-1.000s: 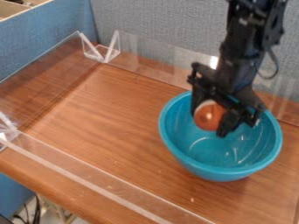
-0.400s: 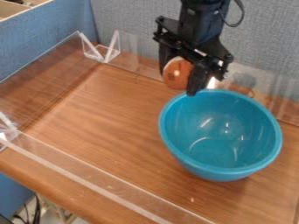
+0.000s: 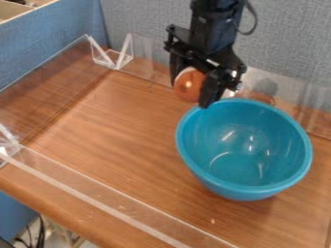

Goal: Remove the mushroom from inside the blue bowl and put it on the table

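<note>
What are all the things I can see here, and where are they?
mushroom: one, reddish-brown, in the air beyond the bowl's far-left rim, held by the pincer
blue bowl: one, teal-blue, right side of the table, nothing in it
table: one, brown wood grain
clear walls: see-through, along the table's edges
blue panel: one, behind the table, upper left
pincer: one, black, pointing down, shut on the mushroom

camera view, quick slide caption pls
Gripper holds the mushroom above the table, beside the emptied blue bowl.
</note>
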Robot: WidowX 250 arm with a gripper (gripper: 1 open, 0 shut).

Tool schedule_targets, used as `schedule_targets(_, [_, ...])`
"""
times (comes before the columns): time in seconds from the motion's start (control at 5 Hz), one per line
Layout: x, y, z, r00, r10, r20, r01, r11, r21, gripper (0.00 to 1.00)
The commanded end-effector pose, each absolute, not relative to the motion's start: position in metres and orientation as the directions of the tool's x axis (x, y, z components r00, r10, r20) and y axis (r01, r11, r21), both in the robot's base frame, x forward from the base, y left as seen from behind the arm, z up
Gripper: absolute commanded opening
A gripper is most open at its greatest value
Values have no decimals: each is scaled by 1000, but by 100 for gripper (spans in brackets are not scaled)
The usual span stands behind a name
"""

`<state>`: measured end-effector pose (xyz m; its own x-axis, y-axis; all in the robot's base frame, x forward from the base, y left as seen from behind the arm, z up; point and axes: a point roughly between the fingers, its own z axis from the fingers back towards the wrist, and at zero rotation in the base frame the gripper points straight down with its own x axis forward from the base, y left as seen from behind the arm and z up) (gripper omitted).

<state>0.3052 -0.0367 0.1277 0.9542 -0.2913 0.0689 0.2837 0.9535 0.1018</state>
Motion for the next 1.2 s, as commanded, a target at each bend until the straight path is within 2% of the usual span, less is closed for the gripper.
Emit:
schedule_targets(0.0, [312, -27, 135, 954, -280, 107, 269, 957, 107, 0])
schedule_targets(0.4, [308, 7, 116, 967, -247, 63, 240, 965, 108, 0])
schedule_targets(0.8, [282, 78, 88, 988, -155, -9, 155, 982, 105, 0])
schedule_targets(1.0, [276, 87, 71, 988, -145, -48, 149, 984, 96, 0])
